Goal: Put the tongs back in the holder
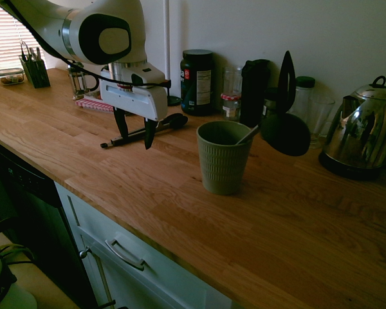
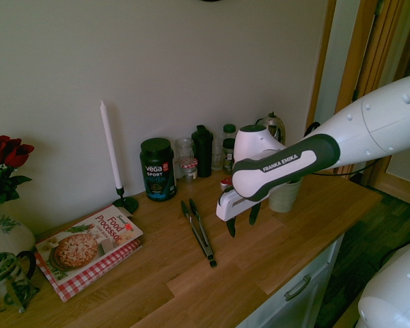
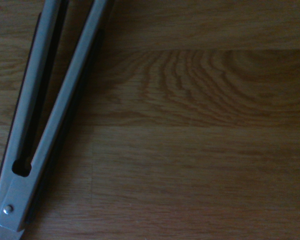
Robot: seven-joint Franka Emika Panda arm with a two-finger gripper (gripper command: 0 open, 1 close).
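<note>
Here, a pair of long slim tongs (image 2: 199, 232) lies flat on a wooden table (image 1: 257, 238), roughly midway between the back edge along the wall and the front edge above the drawers; the hinged end points toward the front edge, the black rounded tips toward the back. The white arm's gripper (image 1: 135, 132) hangs straight down above the table beside the tongs with its jaws wide apart and holding nothing. The holder (image 1: 222, 157), a sage-green ribbed cup, stands upright well apart from the tongs along the table; a large black ladle (image 1: 284, 119) already leans out of it.

The tongs look light and stiff; two silvery metal arms, likely smooth and slippery, joined at a riveted hinge that shows in the wrist view. They seem springy, so a grip across both arms near the middle would probably squeeze them together and keep them balanced. Being much taller than the cup, they could tip it on entry.

The table is oiled wood with visible grain; level and dry-looking. Along the back edge stand a dark supplement tub (image 2: 157, 169), jars, a kettle (image 1: 362, 132) and a white candle (image 2: 110, 147); a cookbook (image 2: 87, 249) lies toward one end. The room is a dim kitchen with pale walls.
</note>
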